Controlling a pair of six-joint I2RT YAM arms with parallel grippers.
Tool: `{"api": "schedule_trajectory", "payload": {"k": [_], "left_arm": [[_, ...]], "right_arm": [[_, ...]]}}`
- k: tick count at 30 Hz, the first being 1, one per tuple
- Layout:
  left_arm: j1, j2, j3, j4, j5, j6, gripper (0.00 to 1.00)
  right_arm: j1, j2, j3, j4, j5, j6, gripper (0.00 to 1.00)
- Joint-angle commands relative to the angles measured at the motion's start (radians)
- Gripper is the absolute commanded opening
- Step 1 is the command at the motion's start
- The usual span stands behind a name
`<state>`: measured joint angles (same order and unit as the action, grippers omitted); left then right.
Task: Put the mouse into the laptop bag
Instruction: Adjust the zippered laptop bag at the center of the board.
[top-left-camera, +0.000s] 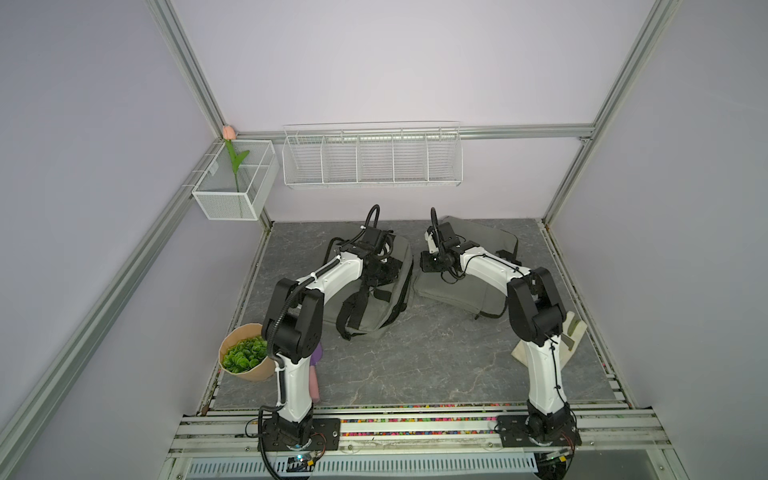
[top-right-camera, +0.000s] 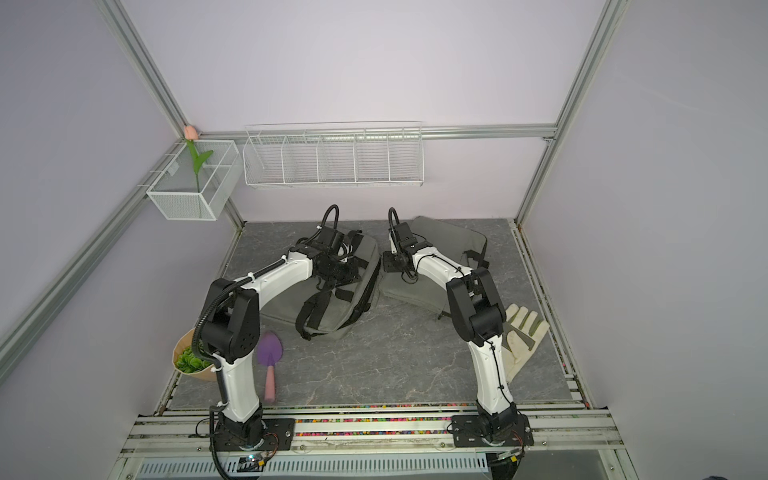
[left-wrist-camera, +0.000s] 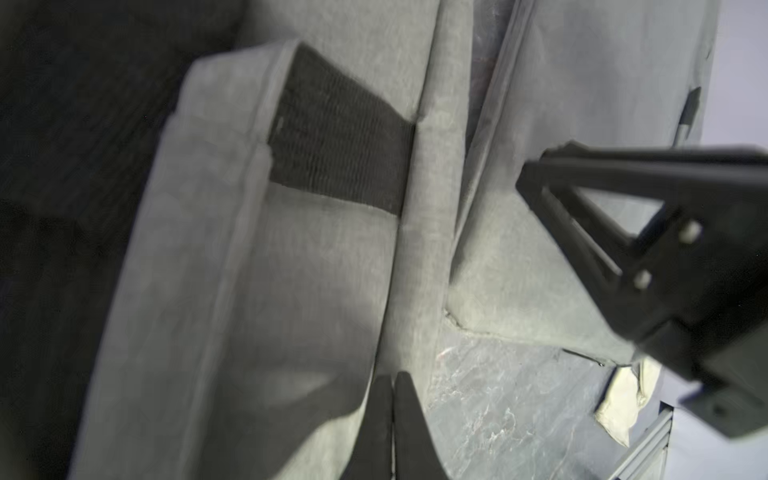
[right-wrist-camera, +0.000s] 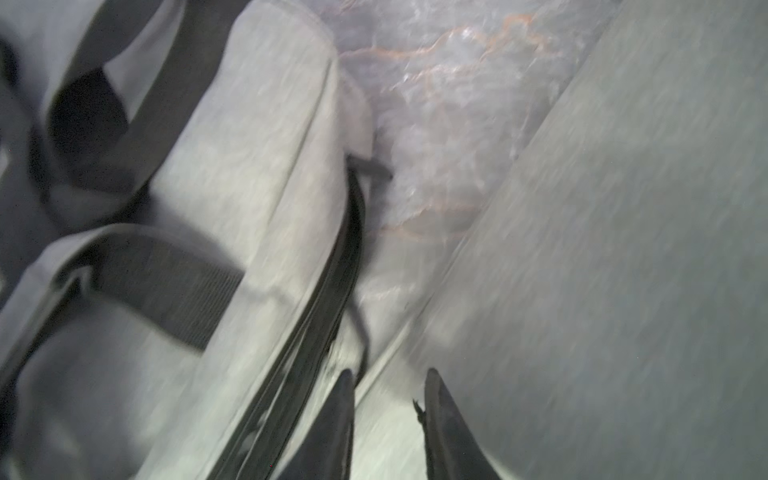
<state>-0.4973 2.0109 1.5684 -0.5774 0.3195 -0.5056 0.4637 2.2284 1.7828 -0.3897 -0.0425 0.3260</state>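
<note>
- Left wrist view showed the left tool (left-wrist-camera: 393, 380) with its fingers pressed together and holding nothing, just above a grey edge of the laptop bag (left-wrist-camera: 291, 270).
- Right tool (right-wrist-camera: 390, 374) had its fingers apart with nothing between them, poised over the gap where the bag's two grey halves met.
- Mouse appeared in no view. It might have been hidden under an arm or lying inside the bag, and I could not tell which.
- Judged by its kind, a mouse would be light, rigid and smooth-shelled, so likely slippery. Pinching it low across its narrow sides seemed the safest hold.
- Bag looked soft, felt-like, padded and floppy. Its lip would probably sag unless one tool held it open by the seam beside the zip (right-wrist-camera: 328, 299).
- Straps (left-wrist-camera: 340, 133) were black ribbed webbing, flat and limp, and could snag a finger.
- Table (top-left-camera: 415, 365) was a hard, grey marbled slab, dull rather than glossy.
</note>
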Motion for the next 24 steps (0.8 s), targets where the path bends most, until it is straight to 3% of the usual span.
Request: {"api": "schedule_trajectory", "payload": {"k": [1, 9, 17, 19, 24], "left_arm": [[-0.002, 0.065, 0.096, -0.009, -0.066, 0.017, 0.06], [0.029, 0.124, 0.147, -0.039, -0.099, -0.003, 0.04], [0.119, 0.117, 0.112, -0.023, -0.108, -0.026, 0.03], [0.133, 0.116, 0.107, -0.020, -0.108, -0.025, 0.02], [0.153, 0.130, 0.108, -0.034, -0.106, -0.004, 0.02]], "right_arm": [[-0.015, 0.107, 0.132, -0.047, -0.039, -0.128, 0.40], [-0.012, 0.256, 0.341, -0.137, -0.006, -0.305, 0.45], [0.042, 0.396, 0.557, -0.273, 0.005, -0.479, 0.49], [0.059, 0.433, 0.621, -0.296, 0.060, -0.501, 0.49], [0.066, 0.485, 0.725, -0.334, 0.024, -0.489, 0.51]]}}
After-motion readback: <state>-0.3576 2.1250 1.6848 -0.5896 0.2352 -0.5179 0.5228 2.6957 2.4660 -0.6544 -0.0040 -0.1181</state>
